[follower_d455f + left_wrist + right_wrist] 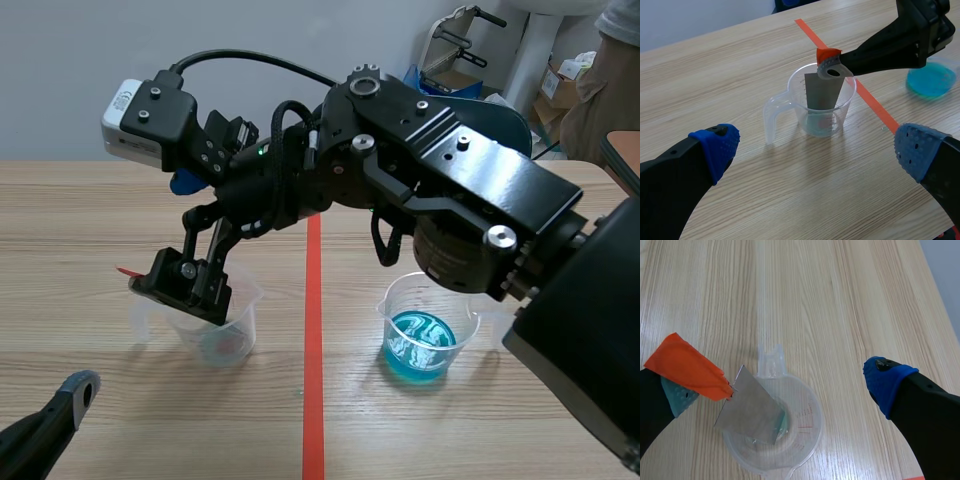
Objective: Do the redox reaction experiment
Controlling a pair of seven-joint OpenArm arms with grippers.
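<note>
A clear plastic beaker (222, 338) with a handle stands left of the red tape line. A thin grey metal sheet (823, 93) leans inside it, its upper edge above the rim. My right gripper (186, 288), reaching across from the right, hovers over this beaker (810, 432) and is open. One orange-capped finger (687, 371) touches the sheet's (751, 413) top corner, while the blue pad (886, 380) stands far off. A second beaker (420, 345) with blue liquid sits right of the line. My left gripper (815, 145) is open, low and short of the clear beaker (796, 102).
The right arm's bulk (450, 190) spans the middle of the table above the blue beaker (932, 80). A person's sleeve (615, 25) and boxes show at the far right beyond the table edge. Bare wood lies around both beakers.
</note>
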